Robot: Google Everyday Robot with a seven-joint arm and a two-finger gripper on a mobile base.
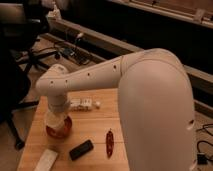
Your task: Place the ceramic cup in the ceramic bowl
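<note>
The white ceramic cup (54, 119) sits at the end of my arm, right over the red-orange ceramic bowl (61, 132) at the left of the wooden table (92, 125). The cup's bottom is at or inside the bowl's rim; I cannot tell whether it touches. My gripper (56, 113) points straight down from the white wrist and is starting to open at the cup. The arm covers most of the gripper and the back of the bowl.
A small white blocky object (80, 104) and a white bit (97, 104) lie behind the bowl. A red chili pepper (109, 142), a black block (81, 149) and a flat white item (46, 160) lie near the front. Office chairs (20, 60) stand left of the table.
</note>
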